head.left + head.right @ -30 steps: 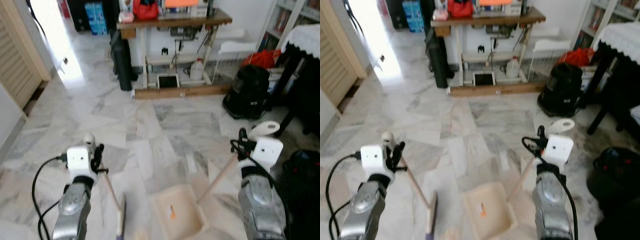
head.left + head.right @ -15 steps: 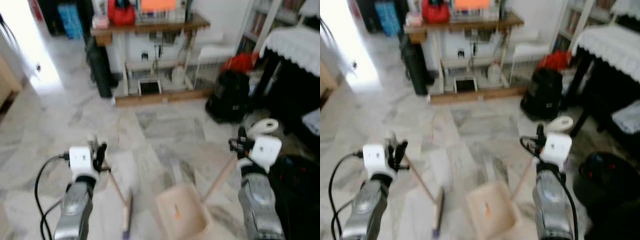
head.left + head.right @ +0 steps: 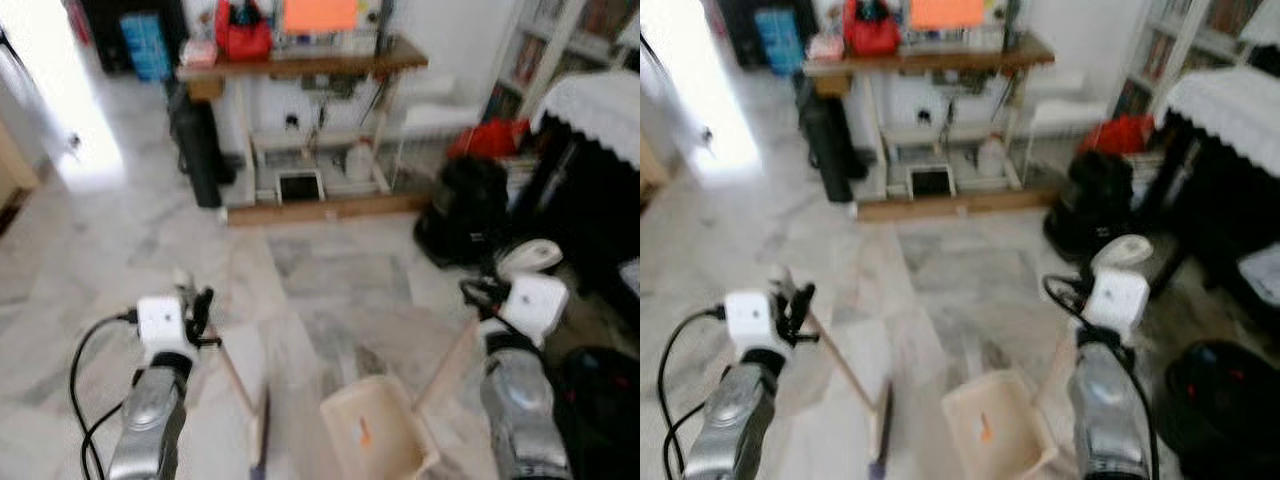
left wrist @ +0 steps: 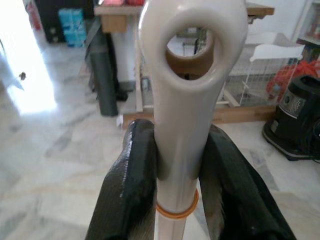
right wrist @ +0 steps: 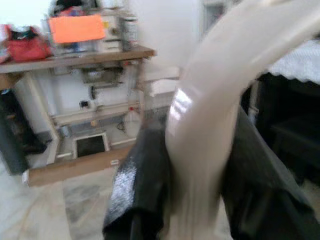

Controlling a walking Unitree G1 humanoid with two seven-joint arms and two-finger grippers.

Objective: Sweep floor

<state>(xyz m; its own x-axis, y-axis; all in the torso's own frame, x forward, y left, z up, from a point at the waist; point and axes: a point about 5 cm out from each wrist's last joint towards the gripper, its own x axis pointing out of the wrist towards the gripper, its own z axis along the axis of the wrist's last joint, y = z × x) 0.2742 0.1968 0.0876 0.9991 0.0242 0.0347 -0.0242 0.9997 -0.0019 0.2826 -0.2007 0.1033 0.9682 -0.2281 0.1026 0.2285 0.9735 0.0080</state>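
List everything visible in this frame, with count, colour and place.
broom: 1, wooden stick, cream grip, on floor ahead-left
dustpan: 1, cream, floor centre, an orange scrap inside
wooden table: 1, brown top, far wall
red bag: 1, on that table
blue box: 1, far left
black vacuum: 1, right of table
white lace cloth: 1, on dark furniture, right
left gripper: jaws shut on broom
right gripper: jaws shut on dustpan handle

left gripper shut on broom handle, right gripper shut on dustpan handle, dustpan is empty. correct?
Not quite: the dustpan is not empty. The left eye view shows a small orange scrap lying in it. The rest holds: the left gripper is shut on the broom handle, and the right gripper on the dustpan handle.
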